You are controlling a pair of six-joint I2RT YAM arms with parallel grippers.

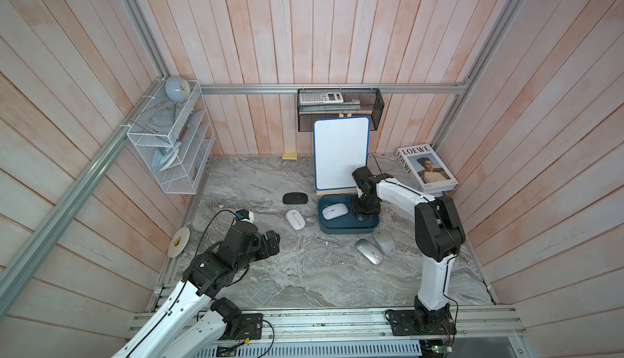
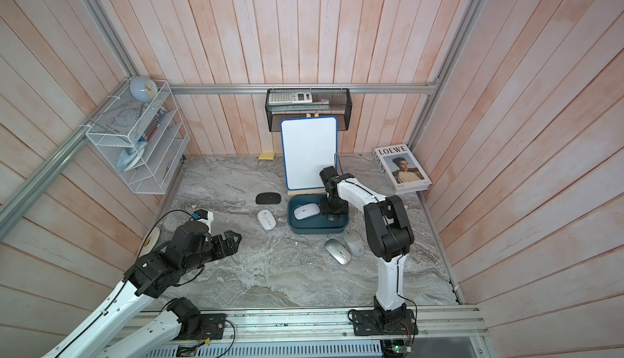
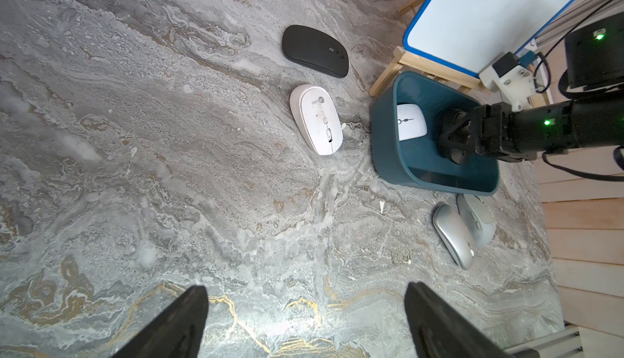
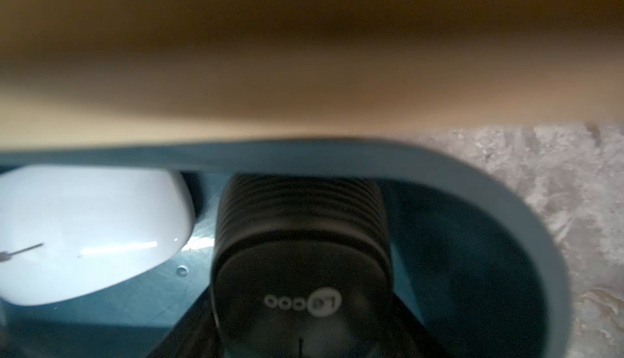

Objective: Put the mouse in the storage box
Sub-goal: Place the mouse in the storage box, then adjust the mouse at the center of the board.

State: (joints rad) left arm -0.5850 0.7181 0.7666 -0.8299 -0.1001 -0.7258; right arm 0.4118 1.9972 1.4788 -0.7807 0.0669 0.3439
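The left arm [image 1: 169, 309] and the right arm [image 1: 435, 282] are built alike: glossy white shell links between blocky matt black joint housings, trailed by thin black cables [image 3: 580, 174], each on a flat black base plate [image 1: 418, 322]. Each wrist carries a white camera bracket [image 3: 510, 78] with screw heads and a blue plug. The left gripper [image 3: 305, 287] has black, wedge-shaped fingers [image 3: 175, 326]. Small green lights [image 3: 547, 122] glow on the right arm's black wrist.

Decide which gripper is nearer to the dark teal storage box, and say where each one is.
Right. The right gripper reaches down inside the storage box, releasing a black mouse. The left gripper hovers open over the table, well clear of the box.
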